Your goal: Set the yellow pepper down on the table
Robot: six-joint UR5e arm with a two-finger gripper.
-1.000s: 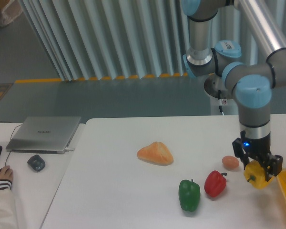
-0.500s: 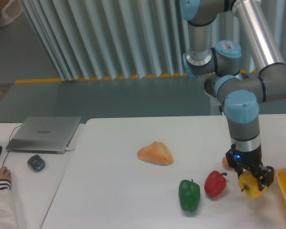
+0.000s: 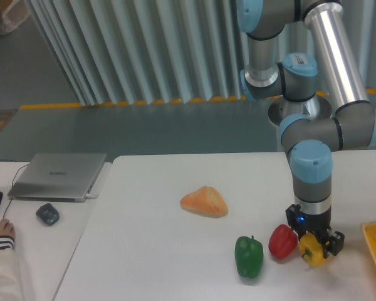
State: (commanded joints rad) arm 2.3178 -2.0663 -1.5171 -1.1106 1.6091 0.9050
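Pale vertical slats back a grey floor with a yellow stripe.

Light is bright, even and diffuse, apparently from overhead, with no hard-edged shadows. The white worktop is lit almost uniformly, slightly bluish in tone; under the green pepper and the bread roll lie only faint, soft shadows close to their bases. The arm's metal tube carries a long pale highlight along its length. The yellow pepper and red pepper show small glossy highlights. The picture is low in resolution and slightly soft overall; fine detail at the end effector is smeared. The ribbed wall behind is dimmer and greyish. Straight edges show no clear bending.
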